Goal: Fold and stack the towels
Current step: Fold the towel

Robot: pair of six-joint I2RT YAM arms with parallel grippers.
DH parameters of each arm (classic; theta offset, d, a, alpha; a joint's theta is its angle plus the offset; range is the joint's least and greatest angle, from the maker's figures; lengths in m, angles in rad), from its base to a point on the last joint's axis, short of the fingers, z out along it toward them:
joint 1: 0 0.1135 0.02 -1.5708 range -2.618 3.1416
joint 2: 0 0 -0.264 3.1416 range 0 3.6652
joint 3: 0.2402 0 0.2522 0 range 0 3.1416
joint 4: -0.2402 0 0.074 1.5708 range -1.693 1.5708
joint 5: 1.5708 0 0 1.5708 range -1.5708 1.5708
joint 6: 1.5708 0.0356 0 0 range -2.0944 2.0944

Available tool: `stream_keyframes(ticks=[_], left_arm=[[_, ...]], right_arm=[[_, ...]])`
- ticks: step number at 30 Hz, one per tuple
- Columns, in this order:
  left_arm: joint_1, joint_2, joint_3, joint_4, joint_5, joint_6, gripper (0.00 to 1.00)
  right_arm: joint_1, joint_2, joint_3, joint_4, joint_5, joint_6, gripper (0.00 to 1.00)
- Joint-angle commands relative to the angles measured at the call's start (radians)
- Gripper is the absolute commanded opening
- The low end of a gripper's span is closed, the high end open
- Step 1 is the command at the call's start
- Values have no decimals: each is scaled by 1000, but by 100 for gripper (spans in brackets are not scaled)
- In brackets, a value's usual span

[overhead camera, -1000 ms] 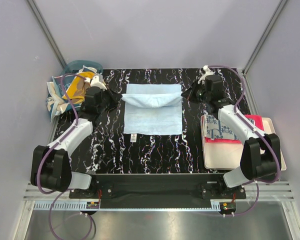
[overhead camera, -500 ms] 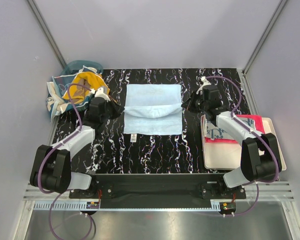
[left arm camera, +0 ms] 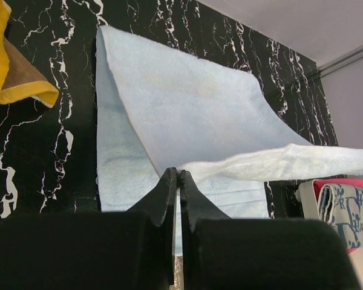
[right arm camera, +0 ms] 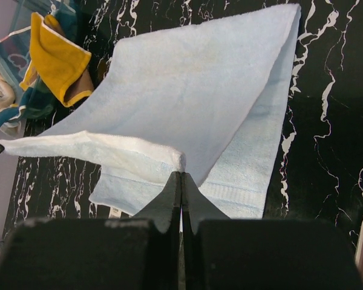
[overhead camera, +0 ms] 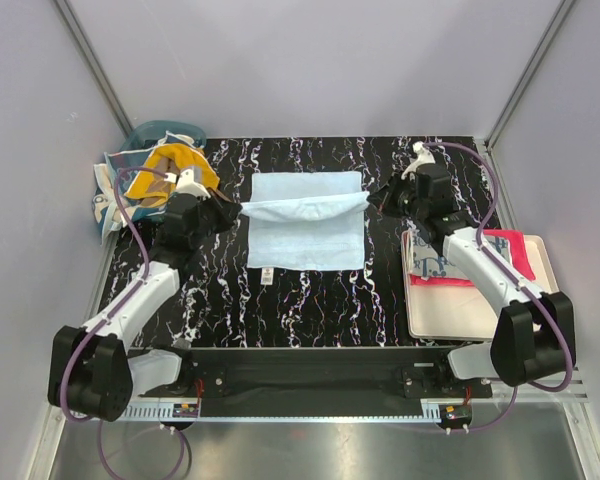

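Note:
A light blue towel lies flat in the middle of the black marbled table. Its far edge is lifted and stretched taut between my two grippers, hanging over the middle of the cloth. My left gripper is shut on the left corner of that edge. The right corner is pinched in my right gripper, which is also shut. An orange towel lies heaped with others in the basket at the far left. A grey patterned towel sits folded on a red towel on the tray.
The translucent teal basket stands at the table's far left corner. The cream tray lies at the right edge of the table, under my right arm. A small white label sticks out at the blue towel's near edge.
The lifted edge sagged in a curve a second ago and is now pulled straight. Both grippers have moved a little toward the near side with it.

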Motion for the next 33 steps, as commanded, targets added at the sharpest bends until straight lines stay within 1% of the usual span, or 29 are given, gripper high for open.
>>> stream_keyframes(ticks=[1,7,9,13,16,23,33], left_arm=[[-2,-22,15,27,-23,16,0],[-2,1,-70,80,-6,5,0],[-4,17,-90,93,-3,2,0],[-5,50,-152,149,30,-24,0],[-10,73,-172,170,44,-33,0],[-13,91,-201,166,58,-44,0],[-24,85,-233,126,75,-39,0]], right_arm=[[9,-24,12,3,22,-8,0],[9,-1,-63,44,12,15,0],[10,10,-90,90,4,24,0],[10,43,-138,124,-14,47,0],[15,62,-169,142,-21,60,0],[40,79,-227,161,-25,81,0],[40,73,-262,119,-21,112,0]])
